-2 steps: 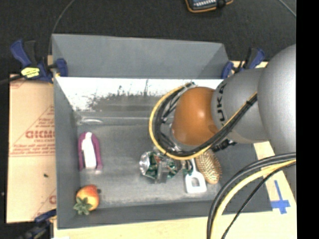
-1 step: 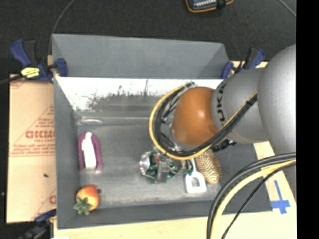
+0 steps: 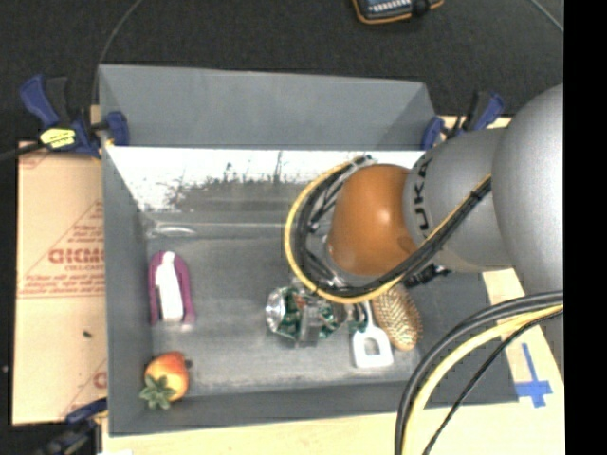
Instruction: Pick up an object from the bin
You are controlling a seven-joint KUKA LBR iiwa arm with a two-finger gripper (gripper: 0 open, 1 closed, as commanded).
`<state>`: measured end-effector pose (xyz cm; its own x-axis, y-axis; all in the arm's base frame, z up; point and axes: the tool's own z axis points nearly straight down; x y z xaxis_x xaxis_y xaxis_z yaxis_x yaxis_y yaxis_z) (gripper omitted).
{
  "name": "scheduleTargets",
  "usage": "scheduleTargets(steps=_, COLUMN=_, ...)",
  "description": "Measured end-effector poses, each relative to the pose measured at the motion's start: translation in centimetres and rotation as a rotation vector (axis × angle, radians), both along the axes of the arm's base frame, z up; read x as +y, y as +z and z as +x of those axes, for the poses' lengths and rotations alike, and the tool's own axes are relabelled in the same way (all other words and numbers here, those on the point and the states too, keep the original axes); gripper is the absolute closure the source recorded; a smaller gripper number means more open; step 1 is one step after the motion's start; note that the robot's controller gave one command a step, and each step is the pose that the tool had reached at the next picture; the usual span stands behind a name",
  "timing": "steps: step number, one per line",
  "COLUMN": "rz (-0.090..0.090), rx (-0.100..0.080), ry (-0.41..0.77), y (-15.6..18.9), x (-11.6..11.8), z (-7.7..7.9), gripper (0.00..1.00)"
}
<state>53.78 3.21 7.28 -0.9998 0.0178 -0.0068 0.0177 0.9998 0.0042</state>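
A crumpled silver and green foil packet point(image 3: 300, 317) lies in the middle of the bin, near the front. My gripper point(image 3: 321, 295) shows as a dark body just below the arm's orange cover, directly over the packet's upper right edge. A tan bristle brush with a white looped handle point(image 3: 384, 328) lies right beside the packet, to its right.
A purple and white bottle point(image 3: 170, 289) lies along the bin's left side. A red and yellow toy fruit with green leaves point(image 3: 165, 377) sits in the front left corner. The arm and its cables cover the bin's right part.
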Motion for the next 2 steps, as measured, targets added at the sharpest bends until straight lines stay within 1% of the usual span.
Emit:
scheduleTargets(steps=1, rz=-0.001, rx=0.012, ry=-0.001, y=1.9, x=0.0, z=-0.3, gripper=1.00)
scheduleTargets(steps=2, rz=0.000, rx=-0.001, ry=-0.002, y=5.9, x=0.0, z=0.0, gripper=1.00)
